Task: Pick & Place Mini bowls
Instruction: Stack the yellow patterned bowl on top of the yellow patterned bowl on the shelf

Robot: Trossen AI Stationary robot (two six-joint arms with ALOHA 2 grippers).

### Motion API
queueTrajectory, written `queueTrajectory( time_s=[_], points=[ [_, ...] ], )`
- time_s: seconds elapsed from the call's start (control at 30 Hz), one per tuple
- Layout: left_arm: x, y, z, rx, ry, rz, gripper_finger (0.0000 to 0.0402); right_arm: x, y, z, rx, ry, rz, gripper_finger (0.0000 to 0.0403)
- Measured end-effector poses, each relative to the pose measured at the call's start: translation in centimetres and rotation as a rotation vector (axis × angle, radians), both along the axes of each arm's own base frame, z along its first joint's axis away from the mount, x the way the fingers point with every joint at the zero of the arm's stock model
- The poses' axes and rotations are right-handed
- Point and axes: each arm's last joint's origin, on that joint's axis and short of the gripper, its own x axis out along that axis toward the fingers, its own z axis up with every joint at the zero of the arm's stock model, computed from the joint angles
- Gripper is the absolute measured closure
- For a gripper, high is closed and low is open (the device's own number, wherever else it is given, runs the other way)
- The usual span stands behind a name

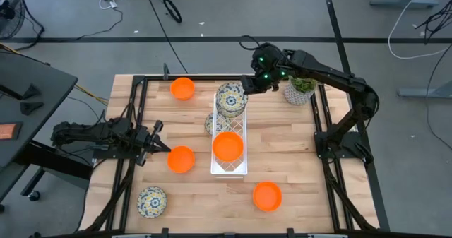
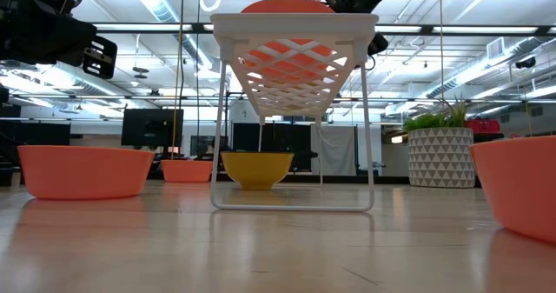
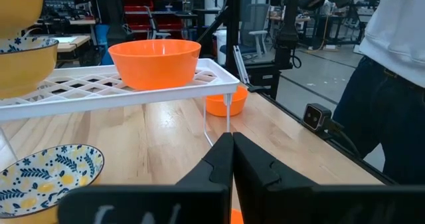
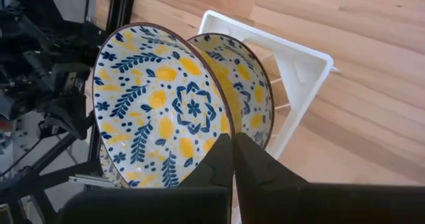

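1. Wooden worktop (image 1: 282, 160) sits on a grey floor strewn with cables; across it at table height, an open workshop with ceiling lights shows behind.
2. A white lattice rack (image 1: 230, 169) stands near the middle of the worktop, running near to far.
3. On the rack's near part rests an orange bowl (image 1: 228, 146); at its far end sits a floral bowl (image 1: 231, 98), with another held above it.
4. Another floral bowl (image 1: 211, 122) lies on the worktop just left of the rack, partly under it.
5. Orange bowls lie at the far left (image 1: 182, 88), left of the rack (image 1: 181, 159), and near right (image 1: 267, 195); a floral bowl (image 1: 151, 201) sits at the near left.
6. A potted plant (image 1: 299, 90) stands at the far right.
7. The right gripper (image 1: 254, 83) is at the rack's far end, jaws closed on the rim of the upper floral bowl (image 4: 159, 108).
8. The left gripper (image 1: 161, 147) waits raised at the left, jaws pressed together and empty, just beside the orange bowl there.
9. A person in dark trousers (image 3: 388, 111) stands beyond the worktop edge.
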Motion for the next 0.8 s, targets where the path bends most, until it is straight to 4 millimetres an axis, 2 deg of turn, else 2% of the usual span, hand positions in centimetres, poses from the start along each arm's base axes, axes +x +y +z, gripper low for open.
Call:
queueTrajectory(
  time_s=[0.43, 0.8],
  points=[
    [0.0, 0.0, 0.0, 0.0, 0.0, 0.0, 0.0387, 0.42, -0.18, 0.37, -0.013, -0.058, -0.004, 0.0403],
    [0.0, 0.0, 0.0, 0.0, 0.0, 0.0, 0.0387, 0.5, -0.11, -0.45, 0.024, -0.101, -0.019, 0.0403]
  ],
)
